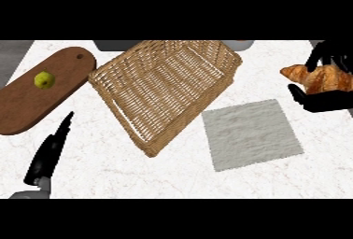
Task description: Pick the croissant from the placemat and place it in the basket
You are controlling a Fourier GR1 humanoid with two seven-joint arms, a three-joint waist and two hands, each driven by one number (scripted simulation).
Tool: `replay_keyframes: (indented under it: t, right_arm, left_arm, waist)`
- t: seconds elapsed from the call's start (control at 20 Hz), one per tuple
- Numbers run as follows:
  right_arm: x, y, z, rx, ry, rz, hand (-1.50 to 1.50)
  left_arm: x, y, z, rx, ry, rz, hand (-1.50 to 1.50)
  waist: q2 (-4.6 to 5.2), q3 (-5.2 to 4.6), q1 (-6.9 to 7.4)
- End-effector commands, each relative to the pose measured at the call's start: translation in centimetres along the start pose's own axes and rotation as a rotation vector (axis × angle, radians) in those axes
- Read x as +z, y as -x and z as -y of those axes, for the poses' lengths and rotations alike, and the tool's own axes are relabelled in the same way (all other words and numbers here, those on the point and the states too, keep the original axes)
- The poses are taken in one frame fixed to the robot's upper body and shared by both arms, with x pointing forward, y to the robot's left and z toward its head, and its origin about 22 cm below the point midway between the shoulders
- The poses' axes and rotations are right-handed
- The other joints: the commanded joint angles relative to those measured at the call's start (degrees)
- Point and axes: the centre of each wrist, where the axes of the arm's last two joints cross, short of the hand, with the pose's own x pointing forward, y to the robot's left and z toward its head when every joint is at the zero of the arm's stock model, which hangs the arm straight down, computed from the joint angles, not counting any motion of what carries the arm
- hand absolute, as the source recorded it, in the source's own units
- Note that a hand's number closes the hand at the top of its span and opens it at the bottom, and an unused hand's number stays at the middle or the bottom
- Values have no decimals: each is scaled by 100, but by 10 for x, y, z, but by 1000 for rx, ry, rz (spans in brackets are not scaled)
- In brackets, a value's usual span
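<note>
The golden-brown croissant [318,77] is up at the right edge of the head view, with my right hand [325,98] shut on it; black fingers curl over its top and the thumb side lies under it. The croissant hangs above the counter, to the right of the wicker basket [165,88] and beyond the grey placemat [250,134], which lies flat with nothing on it. The large rectangular basket sits tilted in the middle of the counter and holds nothing. My left hand [48,154] rests at the lower left, fingers straight and pointing up.
A brown oval cutting board [41,98] lies at the left with a small yellow-green fruit [44,80] on it. Grey objects peek in at the top edge behind the basket. The counter is white marble.
</note>
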Motion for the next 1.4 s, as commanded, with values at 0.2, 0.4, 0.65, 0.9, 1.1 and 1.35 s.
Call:
replay_keyframes:
  t: [0.2, 0.4, 0.65, 0.9, 1.1, 1.35]
  right_arm:
    - [-1, -33, 54, -200, -63, 73, 150]
    - [-41, -62, 72, -230, -75, 39, 150]
    - [-62, -99, 73, -263, -113, 37, 150]
    - [-85, -127, 49, -314, -185, 64, 150]
    - [-100, -149, 43, -290, -225, 73, 150]
    - [-109, -176, 29, -267, -256, 54, 150]
  left_arm:
    - [3, -4, 5, 23, 19, 0, 0]
    - [3, -8, 8, -3, 3, 15, 0]
    - [0, -14, 10, 10, 4, 20, 0]
    - [-5, -10, -12, 10, 13, 32, 0]
    - [-7, -4, 22, 4, 14, 13, 0]
    - [-6, -10, -5, 4, 10, 10, 0]
  waist:
    - [-1, 4, -14]
    - [15, 4, 59]
    - [19, 3, 68]
    - [26, 4, 83]
    - [31, 3, 70]
    - [25, 4, 65]
